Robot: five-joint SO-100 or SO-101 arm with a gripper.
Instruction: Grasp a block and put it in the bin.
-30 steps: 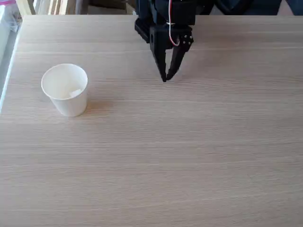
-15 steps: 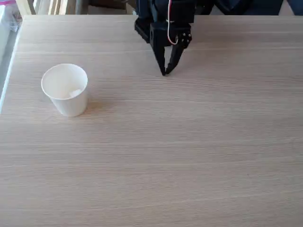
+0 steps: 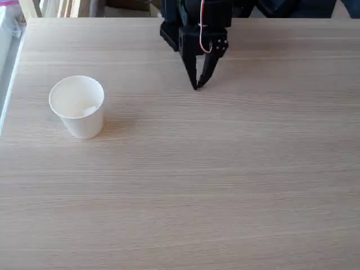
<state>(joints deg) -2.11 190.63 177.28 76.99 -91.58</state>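
The bin (image 3: 79,107) is a white paper cup standing upright on the left part of the wooden table in the fixed view. Inside it, against the right of the cup's floor, lies the small white block (image 3: 89,111). My black gripper (image 3: 196,85) hangs at the top centre, well to the right of the cup, pointing down at the table. Its two fingers meet at the tips and nothing is between them.
The light wooden table (image 3: 225,180) stretches wide and bare in front of and to the right of the gripper. Its left edge (image 3: 12,73) runs close to the cup, and the far edge lies just behind the arm's base.
The gripper has drawn back a little toward the arm's base, its tips ending slightly higher in the picture. The cup and the block inside it have stayed put.
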